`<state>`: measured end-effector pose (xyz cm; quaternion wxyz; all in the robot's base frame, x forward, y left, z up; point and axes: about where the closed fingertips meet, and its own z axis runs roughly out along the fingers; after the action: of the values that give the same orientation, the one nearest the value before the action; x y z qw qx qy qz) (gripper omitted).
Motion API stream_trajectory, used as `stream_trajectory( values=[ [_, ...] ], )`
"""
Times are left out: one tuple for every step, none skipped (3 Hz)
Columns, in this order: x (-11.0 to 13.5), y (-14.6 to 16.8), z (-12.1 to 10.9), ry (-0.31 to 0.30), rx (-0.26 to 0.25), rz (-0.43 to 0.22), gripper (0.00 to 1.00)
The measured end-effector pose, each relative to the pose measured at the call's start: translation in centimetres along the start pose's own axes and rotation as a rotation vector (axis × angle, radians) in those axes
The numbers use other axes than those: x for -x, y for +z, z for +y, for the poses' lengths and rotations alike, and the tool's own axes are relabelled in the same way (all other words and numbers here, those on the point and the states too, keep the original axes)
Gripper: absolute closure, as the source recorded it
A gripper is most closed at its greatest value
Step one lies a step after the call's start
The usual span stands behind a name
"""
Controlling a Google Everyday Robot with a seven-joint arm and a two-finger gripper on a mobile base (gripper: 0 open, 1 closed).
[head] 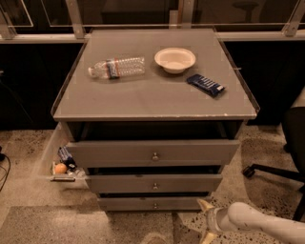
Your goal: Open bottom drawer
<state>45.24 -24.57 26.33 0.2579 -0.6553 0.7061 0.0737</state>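
The bottom drawer [128, 204], lowest of three fronts near the floor, is probably rigid and light; take it by its small, likely slippery centre knob [155, 206], with the gripper [206, 221] waiting low beside its right end, fingers [205, 206] spread apart.

Speckled floor [24, 190], dark metal-framed windows [128, 10] behind, black office chair [274, 171] at right.

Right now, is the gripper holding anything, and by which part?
Nothing. The gripper hangs empty, right of the bottom drawer, clear of its knob.
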Motion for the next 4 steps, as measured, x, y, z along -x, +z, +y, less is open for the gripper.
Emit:
stream_trajectory(
  values=[
    [0.0,4.8,1.2,-0.048,0.014,-0.043,0.00],
    [0.1,8.1,0.6,-0.093,0.007,-0.092,0.00],
    [0.7,9.7,-1.3,-0.137,-0.017,-0.129,0.00],
    [1.4,11.2,-3.2,-0.170,-0.037,-0.143,0.00]
  ],
)
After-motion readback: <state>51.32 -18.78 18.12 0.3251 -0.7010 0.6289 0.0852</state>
